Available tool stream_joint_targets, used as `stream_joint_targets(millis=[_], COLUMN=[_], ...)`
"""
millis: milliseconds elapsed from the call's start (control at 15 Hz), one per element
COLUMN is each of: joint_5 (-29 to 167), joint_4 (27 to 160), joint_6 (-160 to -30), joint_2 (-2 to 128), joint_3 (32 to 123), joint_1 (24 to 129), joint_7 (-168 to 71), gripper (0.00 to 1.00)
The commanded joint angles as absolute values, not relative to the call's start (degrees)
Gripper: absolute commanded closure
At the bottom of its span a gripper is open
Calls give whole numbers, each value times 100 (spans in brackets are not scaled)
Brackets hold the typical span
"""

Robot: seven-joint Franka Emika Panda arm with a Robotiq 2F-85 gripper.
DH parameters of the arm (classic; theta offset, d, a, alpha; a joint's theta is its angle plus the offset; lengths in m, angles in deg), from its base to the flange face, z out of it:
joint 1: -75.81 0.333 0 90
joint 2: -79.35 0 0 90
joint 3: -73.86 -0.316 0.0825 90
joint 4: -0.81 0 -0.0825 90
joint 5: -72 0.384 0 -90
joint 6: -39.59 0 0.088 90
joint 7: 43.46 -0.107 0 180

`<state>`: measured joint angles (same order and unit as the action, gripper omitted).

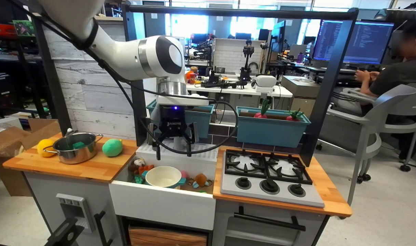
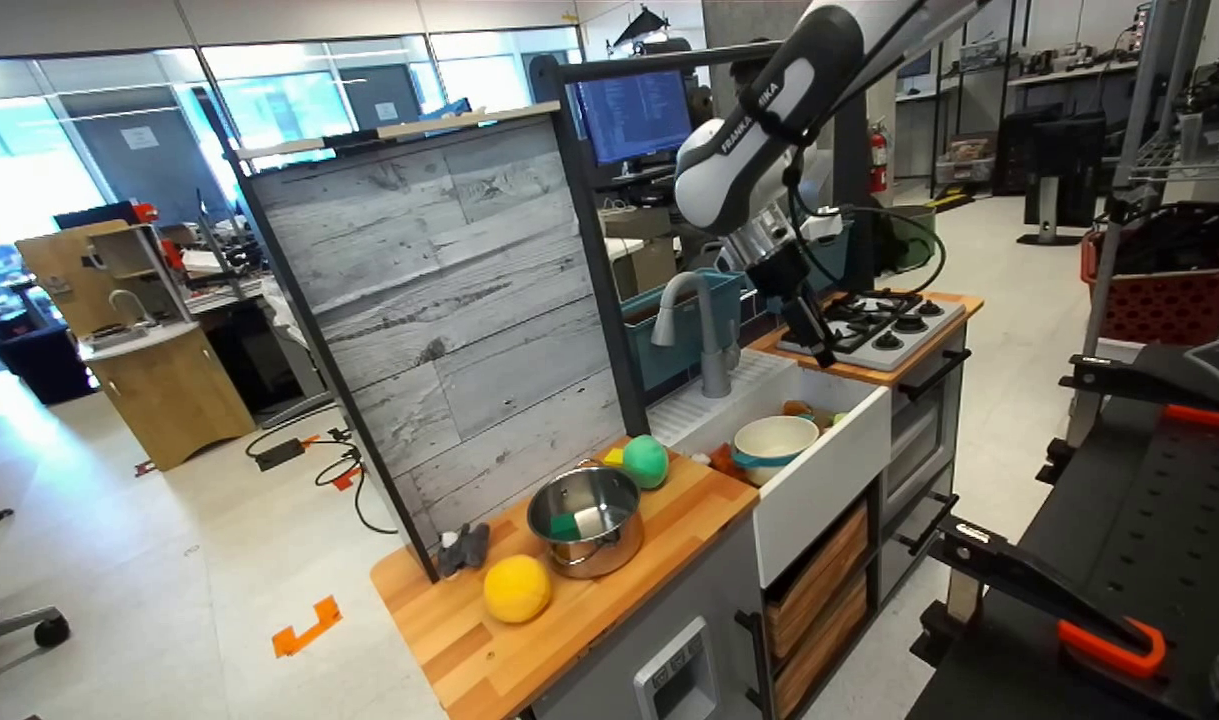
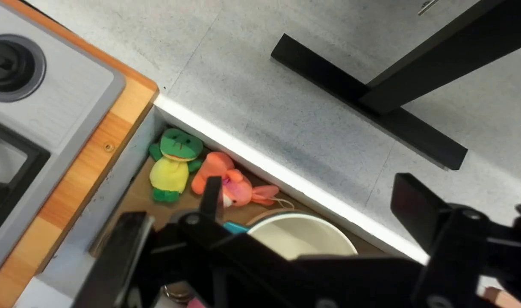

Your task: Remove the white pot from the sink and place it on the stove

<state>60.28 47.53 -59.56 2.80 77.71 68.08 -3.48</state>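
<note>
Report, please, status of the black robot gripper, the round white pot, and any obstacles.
Black two-finger gripper open, empty, above white rectangular sink. Round white pot inside sink, not yet lifted. Orange plush toy close beside pot, possibly hindering grasp.

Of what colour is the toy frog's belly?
Yellow; the toy frog's belly shows best in the wrist view.

White pot point(image 1: 163, 176): cream inside, teal handles point(image 1: 180, 183). Sink point(image 1: 161, 205): plain white. Faucet point(image 2: 710, 345): grey. Stove point(image 1: 254, 191): pale grey top, black grates point(image 1: 263, 161), black knobs point(image 1: 269, 186). Desk point(image 1: 107, 169): orange-brown wood, blocky stripes. Metal pot point(image 1: 78, 155): silver, green piece point(image 2: 564, 527) in it. Yellow round toy point(image 2: 517, 589); mint-green round toy point(image 2: 645, 462). Back panel point(image 2: 429, 320): whitewashed grey planks, dark grain and knots. Planters point(image 1: 271, 131): teal-blue; radishes point(image 1: 260, 115) red, green tops. Frog-like plush point(image 3: 170, 171): green head and feet, yellow body. Long-eared plush point(image 3: 239, 188): coral orange. Arm point(image 1: 122, 59): white, dark grey covers point(image 1: 162, 54). Fingers point(image 3: 457, 248): black. Floor tape point(image 2: 304, 632): orange. Basket point(image 2: 1164, 305): red.
</note>
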Motion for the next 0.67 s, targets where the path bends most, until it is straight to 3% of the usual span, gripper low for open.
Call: stream_joint_targets(millis=[0, 200, 600], joint_5=[6130, 6188, 6374], joint_4=[3647, 3267, 3728], joint_6=[-5509, -5609, -6263], joint_2=[-520, -855, -578], joint_3=[7870, 7813, 7550], joint_1=[6708, 6634, 6601], joint_7=[-767, -1121, -1640], gripper=[0, 0, 0])
